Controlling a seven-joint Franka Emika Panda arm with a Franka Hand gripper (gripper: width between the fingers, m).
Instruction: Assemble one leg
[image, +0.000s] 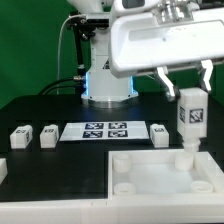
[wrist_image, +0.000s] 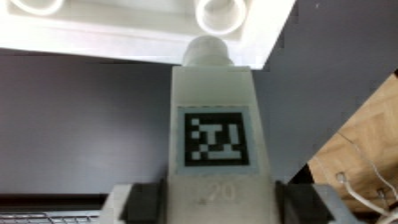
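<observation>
While the gripper (image: 188, 92) holds the leg (image: 190, 115) upright, the leg's tip is still in the air, short of the sockets.
The jaws are closed to the leg's width on its upper end. It stands over the tray's (image: 120, 172) far corner at the exterior view's right. The step looks like the approach to insertion, and the next move likely carries the leg forward and down to the near right socket, keeping the leg plumb. Spare legs (image: 47, 136) flank the marker board (image: 105, 130), well clear, and nothing blocks the socket.
</observation>
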